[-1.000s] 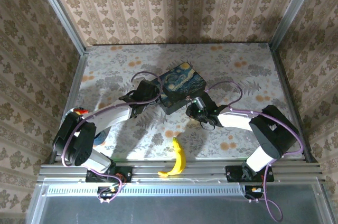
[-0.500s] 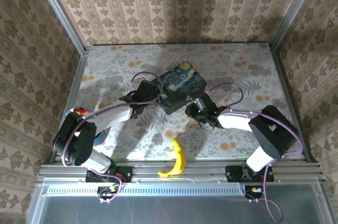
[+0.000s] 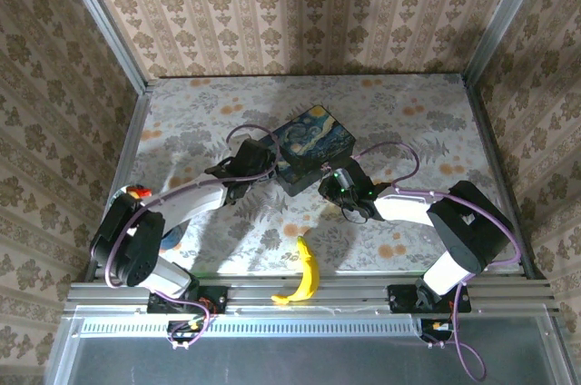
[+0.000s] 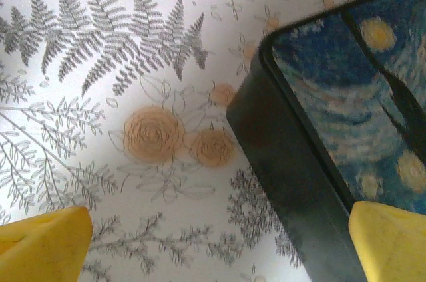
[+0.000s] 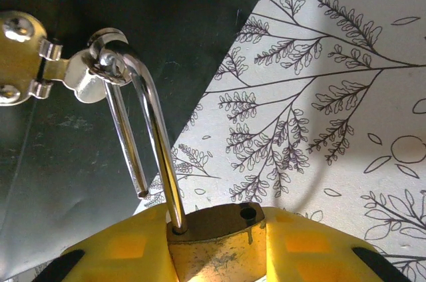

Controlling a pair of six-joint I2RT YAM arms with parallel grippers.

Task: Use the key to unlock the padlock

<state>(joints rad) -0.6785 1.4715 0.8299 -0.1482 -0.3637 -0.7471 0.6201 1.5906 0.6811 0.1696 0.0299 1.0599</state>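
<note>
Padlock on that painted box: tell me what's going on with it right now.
The right jaws are shut on the brass body of the padlock, at the near side of the painted box. Its shackle is already sprung. One leg sits in the body and the other hangs free of its hole, while the loop is hooked through the box's clasp. So the lock looks unlocked but not yet taken off. The left jaws stand open at the box's corner, holding nothing.
</note>
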